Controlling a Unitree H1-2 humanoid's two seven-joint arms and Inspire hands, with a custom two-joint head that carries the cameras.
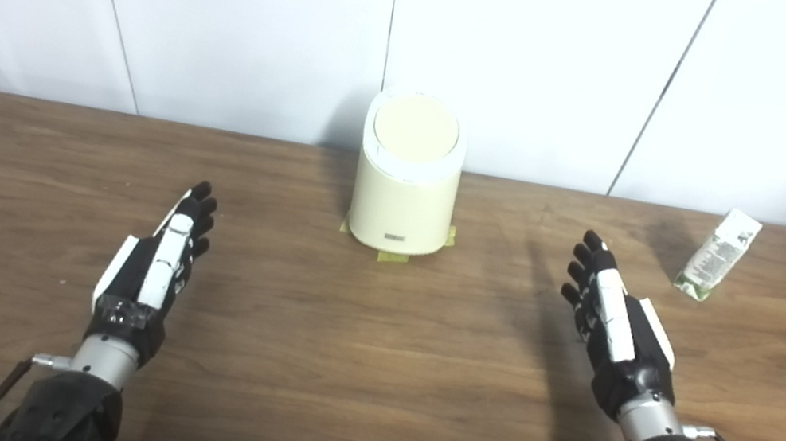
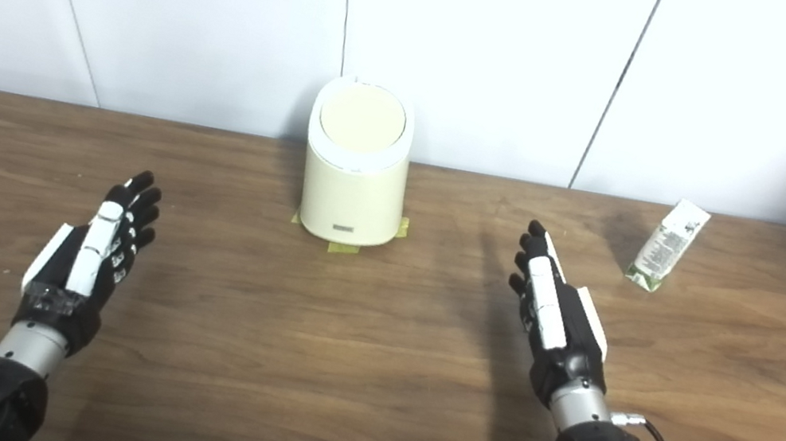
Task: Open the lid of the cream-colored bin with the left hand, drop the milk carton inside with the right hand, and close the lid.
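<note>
Cream bin [image 1: 405, 190] lid down, inside hidden; milk carton [image 1: 717, 255] print unreadable; left hand [image 1: 161, 260], right hand [image 1: 614, 320] spread, empty.

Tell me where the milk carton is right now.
The milk carton stands tilted at the table's far right, near the wall, beyond the open right hand and right of the cream-colored bin.

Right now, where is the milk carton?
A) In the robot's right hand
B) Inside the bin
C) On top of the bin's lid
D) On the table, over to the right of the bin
D: the milk carton sits on the table, far to the right of the bin, whose lid is closed, and the right hand is open and holds nothing.
</note>
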